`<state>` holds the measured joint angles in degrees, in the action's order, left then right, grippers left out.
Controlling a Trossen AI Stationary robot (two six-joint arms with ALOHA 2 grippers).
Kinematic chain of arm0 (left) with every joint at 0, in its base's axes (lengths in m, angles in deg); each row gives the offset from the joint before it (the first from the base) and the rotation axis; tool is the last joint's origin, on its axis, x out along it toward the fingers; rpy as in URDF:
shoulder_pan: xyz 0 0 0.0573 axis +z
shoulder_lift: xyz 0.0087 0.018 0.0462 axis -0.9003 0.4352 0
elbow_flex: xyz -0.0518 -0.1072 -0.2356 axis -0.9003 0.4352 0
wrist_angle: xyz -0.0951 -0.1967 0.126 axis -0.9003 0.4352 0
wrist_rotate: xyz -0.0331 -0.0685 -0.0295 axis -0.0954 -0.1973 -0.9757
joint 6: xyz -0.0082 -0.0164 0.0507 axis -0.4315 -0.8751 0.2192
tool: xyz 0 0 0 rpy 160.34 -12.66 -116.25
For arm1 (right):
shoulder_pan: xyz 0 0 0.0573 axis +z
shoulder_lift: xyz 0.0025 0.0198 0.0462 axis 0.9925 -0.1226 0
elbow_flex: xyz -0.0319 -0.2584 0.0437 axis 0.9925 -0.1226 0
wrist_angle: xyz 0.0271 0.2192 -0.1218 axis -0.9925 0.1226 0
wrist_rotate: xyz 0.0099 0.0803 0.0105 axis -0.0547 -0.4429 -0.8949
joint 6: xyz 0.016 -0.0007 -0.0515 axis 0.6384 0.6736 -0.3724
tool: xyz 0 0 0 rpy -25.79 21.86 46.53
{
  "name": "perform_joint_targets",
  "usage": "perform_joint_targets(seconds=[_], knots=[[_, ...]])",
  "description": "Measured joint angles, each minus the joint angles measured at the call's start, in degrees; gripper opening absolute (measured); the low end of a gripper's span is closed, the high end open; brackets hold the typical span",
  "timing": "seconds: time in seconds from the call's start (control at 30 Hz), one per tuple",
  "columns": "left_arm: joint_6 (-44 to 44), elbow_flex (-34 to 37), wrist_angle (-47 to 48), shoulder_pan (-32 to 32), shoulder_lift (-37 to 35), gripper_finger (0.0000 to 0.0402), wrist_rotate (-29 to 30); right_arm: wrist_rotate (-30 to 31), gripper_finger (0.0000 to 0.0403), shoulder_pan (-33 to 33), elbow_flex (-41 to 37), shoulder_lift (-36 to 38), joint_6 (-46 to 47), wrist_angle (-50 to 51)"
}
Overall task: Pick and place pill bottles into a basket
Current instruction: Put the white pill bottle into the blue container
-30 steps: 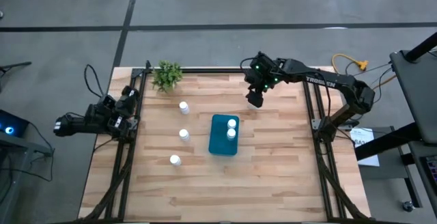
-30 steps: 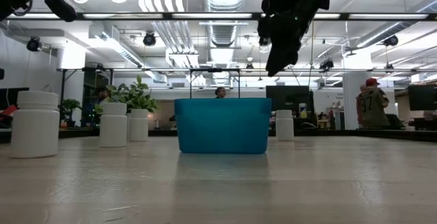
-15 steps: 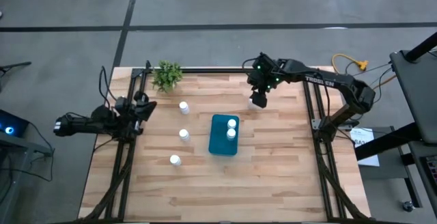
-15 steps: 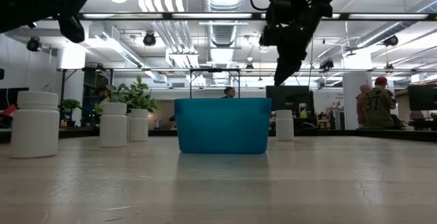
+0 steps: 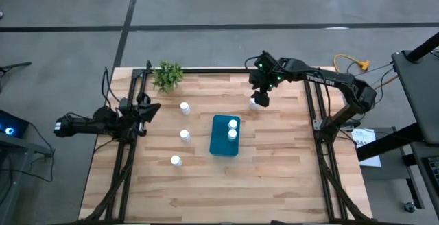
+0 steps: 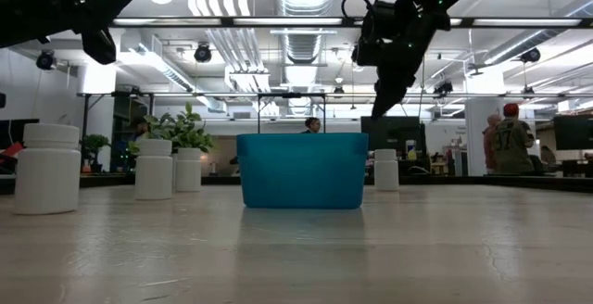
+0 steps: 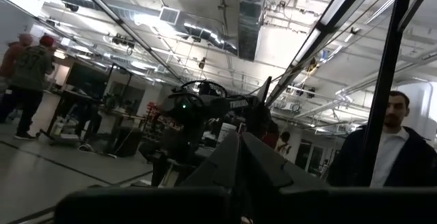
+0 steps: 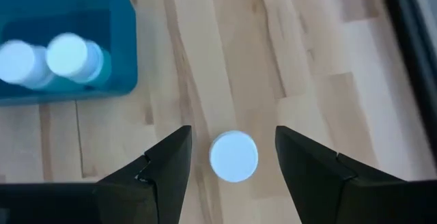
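The teal basket [image 5: 223, 143] stands mid-table with two white pill bottles [image 5: 232, 129] inside; it also shows in the low view [image 6: 301, 171]. Three bottles stand upright on their bases left of it [image 5: 184, 107] [image 5: 184, 135] [image 5: 175, 160]. A fourth bottle [image 5: 254, 103] stands at the basket's far right. My right gripper [image 8: 233, 157] is open above it, pointing down, one finger on each side of its cap [image 8: 233, 157], apart from it. My left gripper [image 5: 148, 108] is shut and empty, high over the table's left edge.
A small green plant [image 5: 167, 75] stands at the far left corner. Black frame rails run along the table's left [image 5: 127, 149] and right [image 5: 322, 156] sides. People stand in the room behind the table [image 6: 505, 137]. Bare wood lies in front of the basket [image 5: 226, 191].
My right gripper has gone a little toward the table's right edge and down toward the bottle beyond the basket, staying open. My left arm has swung out, and its gripper has gone toward the table's right, over the left edge. No bottle has moved.
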<state>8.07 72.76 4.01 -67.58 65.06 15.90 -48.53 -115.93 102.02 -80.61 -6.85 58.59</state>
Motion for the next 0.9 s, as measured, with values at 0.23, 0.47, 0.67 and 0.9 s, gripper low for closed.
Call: perform_joint_targets(seconds=[0.23, 0.47, 0.67, 0.9], knots=[[-0.02, 0.02, -0.2, 0.0, -0.02, 0.0, -0.08, -1.61, 0.0203, 0.07, -0.74, -3.66, -0.52, 0.17], [-0.07, 0.02, -0.31, 0.0, -0.02, 0.0, -0.07, -1.92, 0.0203, 0.07, -0.85, -5.62, -1.25, 0.18], [-0.11, 0.02, -0.33, 0.0, -0.01, 0.0, 0.0, -1.5, 0.0203, 0.07, -1.27, -6.51, -2.64, 0.2], [-0.2, 0.04, -0.34, 0.0, -0.01, 0.0, 0.01, -1.05, 0.0203, 0.04, -1.44, -8.05, -2.58, -0.34]])
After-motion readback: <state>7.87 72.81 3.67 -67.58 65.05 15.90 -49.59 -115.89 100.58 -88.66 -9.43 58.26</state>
